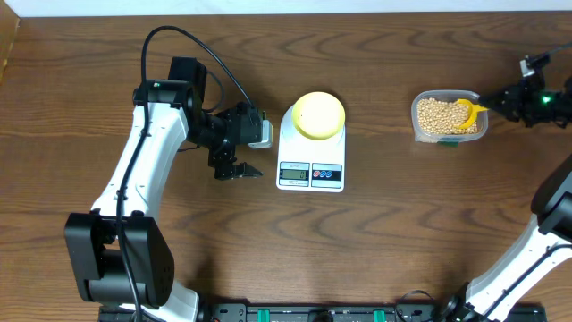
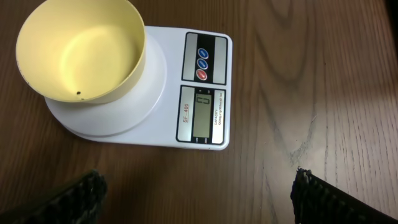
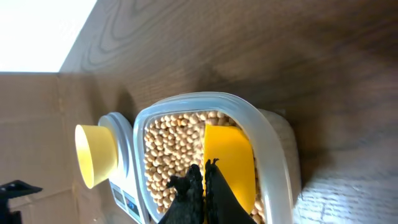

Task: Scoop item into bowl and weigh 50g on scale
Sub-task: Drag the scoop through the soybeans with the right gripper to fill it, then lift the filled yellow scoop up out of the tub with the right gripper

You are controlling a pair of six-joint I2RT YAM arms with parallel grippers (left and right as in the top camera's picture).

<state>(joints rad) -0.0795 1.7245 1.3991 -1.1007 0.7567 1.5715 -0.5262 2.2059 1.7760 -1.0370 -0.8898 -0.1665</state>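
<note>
The right claw [image 3: 203,169] is hiding the yellow scoop's [image 3: 230,158] handle; beside the claw, the frame edge is cutting off the clear container [image 3: 264,127].

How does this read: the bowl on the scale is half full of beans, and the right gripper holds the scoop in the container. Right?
Not quite. The left wrist view shows the bowl empty. It does sit on the scale, and the right gripper holds the scoop in the container.

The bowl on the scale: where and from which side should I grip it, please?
Probably pinch the rim of the bowl from above, one finger inside, one outside: it stands upright and open on the scale, with a thin flared wall.
</note>
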